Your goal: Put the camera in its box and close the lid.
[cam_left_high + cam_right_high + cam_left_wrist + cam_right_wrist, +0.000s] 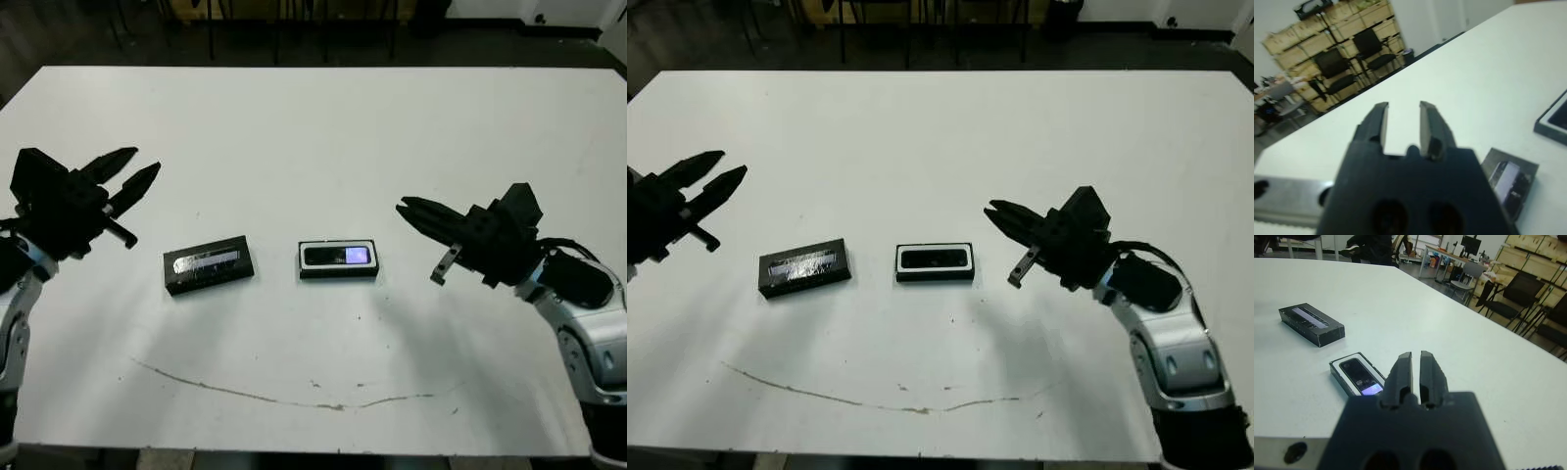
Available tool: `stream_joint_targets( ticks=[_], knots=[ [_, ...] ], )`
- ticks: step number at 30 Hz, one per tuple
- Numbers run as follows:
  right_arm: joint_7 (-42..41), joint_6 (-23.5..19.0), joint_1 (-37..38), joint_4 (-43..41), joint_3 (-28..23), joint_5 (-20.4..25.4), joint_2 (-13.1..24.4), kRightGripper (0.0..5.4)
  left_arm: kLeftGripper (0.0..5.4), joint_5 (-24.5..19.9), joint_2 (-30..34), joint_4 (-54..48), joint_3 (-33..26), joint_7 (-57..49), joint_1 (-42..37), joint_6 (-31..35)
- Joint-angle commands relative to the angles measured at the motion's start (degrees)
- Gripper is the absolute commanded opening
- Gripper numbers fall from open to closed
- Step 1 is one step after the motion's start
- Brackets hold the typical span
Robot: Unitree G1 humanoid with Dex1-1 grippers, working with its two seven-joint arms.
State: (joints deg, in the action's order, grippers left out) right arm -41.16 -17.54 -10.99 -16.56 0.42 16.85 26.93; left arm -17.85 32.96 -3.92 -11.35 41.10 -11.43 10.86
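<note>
The camera [336, 257] is seen lying in the box [338, 271], the lid [209, 263] left beside it (uncovered); the left gripper [137, 174] is parted, the right gripper [409, 210] nearly closed.

White table [313, 127]; lid [209, 263] and box [338, 258] lie side by side, apart.

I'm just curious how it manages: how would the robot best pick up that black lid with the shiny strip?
Probably from above, pinching across the lid's two long edges near its middle. It lies flat and apart from the box, with both long sides free. The left gripper, open and hovering nearby, seems better placed.
</note>
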Motion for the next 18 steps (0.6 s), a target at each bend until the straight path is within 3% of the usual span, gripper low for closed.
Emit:
stream_joint_targets(
  ticks=[1,12,18],
  knots=[
    [-0.2,-0.7,-0.7,0.9,-0.1,-0.2,1.3,0.0,1.8,-1.0,2.5,4.2,2.3,5.3,-2.1,2.1],
    [0.0,-1.0,-1.1,1.4,1.0,-0.8,1.7,0.0,3.79,-2.5,6.6,16.7,9.3,24.3,-9.7,4.4],
    [0.5,-2.3,-0.9,0.6,1.4,-1.7,2.7,0.0,4.88,-0.2,7.9,21.1,13.0,31.1,-12.8,3.1]
  ],
)
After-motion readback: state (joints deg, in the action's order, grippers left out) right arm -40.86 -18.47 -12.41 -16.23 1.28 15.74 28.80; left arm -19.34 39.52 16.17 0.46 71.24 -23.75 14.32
